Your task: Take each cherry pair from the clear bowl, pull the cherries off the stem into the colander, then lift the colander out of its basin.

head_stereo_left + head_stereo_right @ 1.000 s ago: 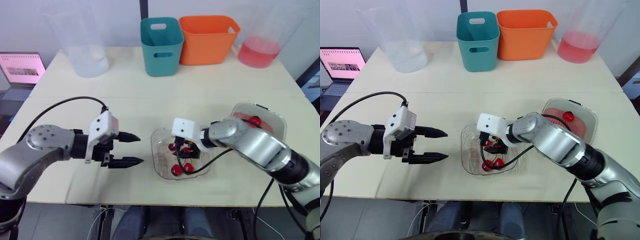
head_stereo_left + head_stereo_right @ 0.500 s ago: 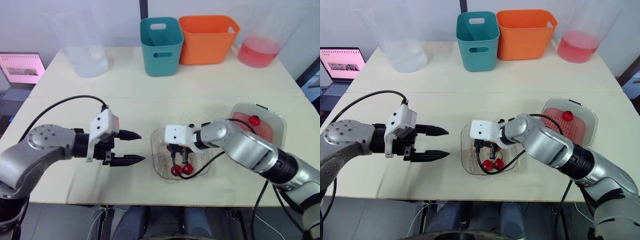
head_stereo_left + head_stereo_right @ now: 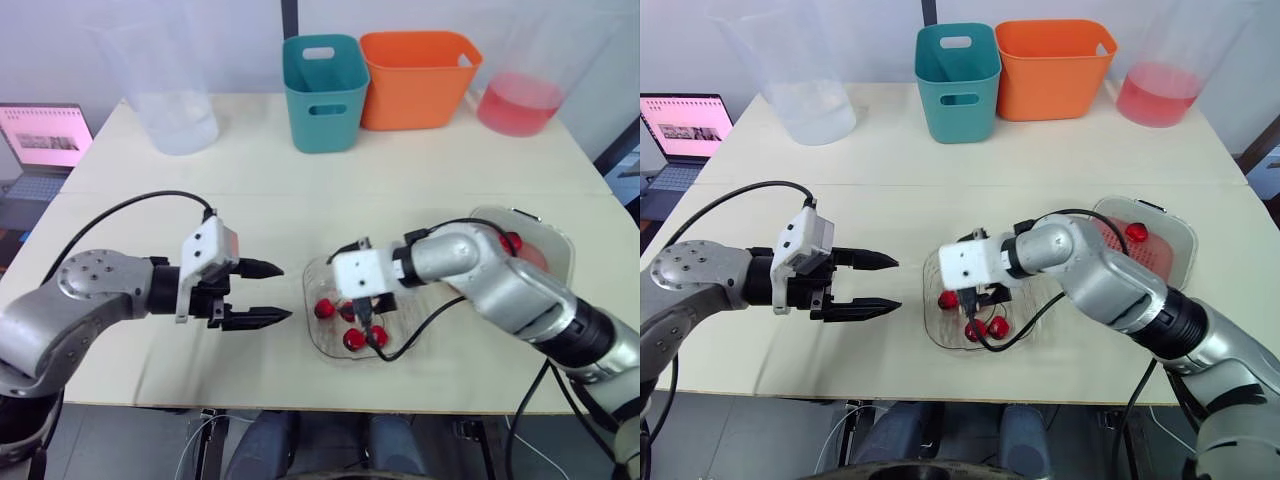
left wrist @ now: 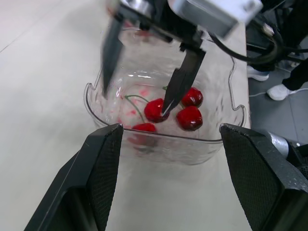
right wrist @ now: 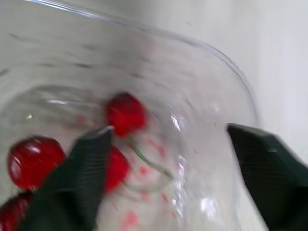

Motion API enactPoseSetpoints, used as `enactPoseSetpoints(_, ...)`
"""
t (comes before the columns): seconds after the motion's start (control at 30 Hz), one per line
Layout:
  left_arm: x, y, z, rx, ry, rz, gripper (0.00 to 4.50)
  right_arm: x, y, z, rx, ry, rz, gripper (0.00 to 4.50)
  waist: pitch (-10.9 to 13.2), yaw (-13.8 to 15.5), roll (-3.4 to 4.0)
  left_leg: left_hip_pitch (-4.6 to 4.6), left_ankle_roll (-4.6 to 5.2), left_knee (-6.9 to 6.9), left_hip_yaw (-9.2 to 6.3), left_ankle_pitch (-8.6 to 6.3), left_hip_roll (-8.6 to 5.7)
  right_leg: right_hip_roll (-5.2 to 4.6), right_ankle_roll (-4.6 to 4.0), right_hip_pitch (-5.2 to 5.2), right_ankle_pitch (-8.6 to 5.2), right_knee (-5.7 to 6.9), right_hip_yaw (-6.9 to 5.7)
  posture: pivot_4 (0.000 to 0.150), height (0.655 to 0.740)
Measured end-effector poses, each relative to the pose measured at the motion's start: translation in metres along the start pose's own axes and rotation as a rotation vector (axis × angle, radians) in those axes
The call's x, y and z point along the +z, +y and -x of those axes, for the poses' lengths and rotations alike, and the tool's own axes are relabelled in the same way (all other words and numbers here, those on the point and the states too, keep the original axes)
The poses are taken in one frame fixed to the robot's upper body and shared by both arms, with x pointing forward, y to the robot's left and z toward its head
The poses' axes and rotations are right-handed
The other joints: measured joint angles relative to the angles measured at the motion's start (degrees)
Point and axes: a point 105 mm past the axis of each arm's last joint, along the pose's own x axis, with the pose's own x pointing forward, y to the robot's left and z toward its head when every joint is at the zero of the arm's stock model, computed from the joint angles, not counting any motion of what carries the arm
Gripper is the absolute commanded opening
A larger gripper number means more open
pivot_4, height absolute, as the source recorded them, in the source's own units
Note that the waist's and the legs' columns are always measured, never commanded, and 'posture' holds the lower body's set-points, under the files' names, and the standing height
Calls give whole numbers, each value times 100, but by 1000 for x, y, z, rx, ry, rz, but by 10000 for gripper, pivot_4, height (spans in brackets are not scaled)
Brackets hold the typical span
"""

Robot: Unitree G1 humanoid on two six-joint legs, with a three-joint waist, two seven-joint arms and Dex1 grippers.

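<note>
The task is looking early: one cherry point(image 3: 1130, 232) is lying in the colander point(image 3: 1160, 258), which is sitting in its basin point(image 3: 1186, 238) on the right of the desk point(image 3: 250, 200). About four cherries point(image 4: 188, 118) are waiting in the clear bowl point(image 3: 308, 285), so most of the pulling and the colander lift are remaining. The right end effector point(image 4: 135, 101) is reaching into the bowl, released, fingers spread over the fruit. The left end effector point(image 3: 286, 292) is hovering just beside the bowl, also released. The head views are showing the colander's contents; the left wrist view is revealing green stems and one right fingertip touching a cherry.
</note>
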Motion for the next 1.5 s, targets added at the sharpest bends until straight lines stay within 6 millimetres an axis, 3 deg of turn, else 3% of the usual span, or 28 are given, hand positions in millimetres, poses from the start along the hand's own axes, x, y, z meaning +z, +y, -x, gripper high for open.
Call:
enactPoseSetpoints(0.23, -4, 6, 6, 10, 41, -30, 33816, -16, 13, 17, 37, 85, -421, 38672, 0, -14, 0, 0, 6, -4, -1, -3, 4, 2, -1, -4, 0, 1, 0, 1500, 7400)
enactPoseSetpoints(0.37, -4, 11, 9, 24, 62, -59, 33816, -4, 24, 15, 119, 83, -554, 38672, 0, -6, 0, 0, 6, -4, -1, -4, 3, 0, -2, -2, 0, 0, 0, 1500, 7400)
enactPoseSetpoints(0.63, -4, 8, 2, -1, 53, -67, 33816, -4, 26, -1, 122, 126, -614, 38672, 0, 1, 1, 0, 5, -2, -2, -3, -2, -2, -1, -2, 0, 0, 0, 1500, 7400)
enactPoseSetpoints(0.97, -2, 7, 1, 3, 43, -82, 33816, -6, 35, -18, 166, 166, -510, 38672, 0, -13, 1, 0, 5, -3, -2, -3, 0, 0, -1, -4, 0, 1, 0, 1500, 7400)
enactPoseSetpoints(1.07, -2, 8, 1, 9, 42, -83, 33816, -8, 33, -21, 154, 179, -465, 30457, 0, -12, 1, 0, 5, -3, -2, -3, -1, -1, -1, -4, 0, 1, -1, 1500, 7400)
enactPoseSetpoints(1.2, -2, 9, 0, 14, 42, -84, 33816, -15, 32, -27, 140, 209, -409, 9945, 0, -12, 1, 0, 4, -3, -2, -2, -1, -1, -1, -3, 0, 2, 0, 1500, 7400)
enactPoseSetpoints(1.27, -1, 9, 0, 16, 38, -87, 33816, -14, 29, -28, 130, 211, -388, 3622, 0, -19, 1, 1, 4, -3, -2, -2, 0, 0, 0, -4, 0, 2, -1, 1500, 7400)
enactPoseSetpoints(1.5, 2, 11, 0, 22, 29, -92, 33816, -12, 18, -14, 89, 182, -354, 2269, 0, -8, 1, 0, 4, -3, -2, -2, -2, -1, 0, -4, 0, 2, -1, 1500, 7400)
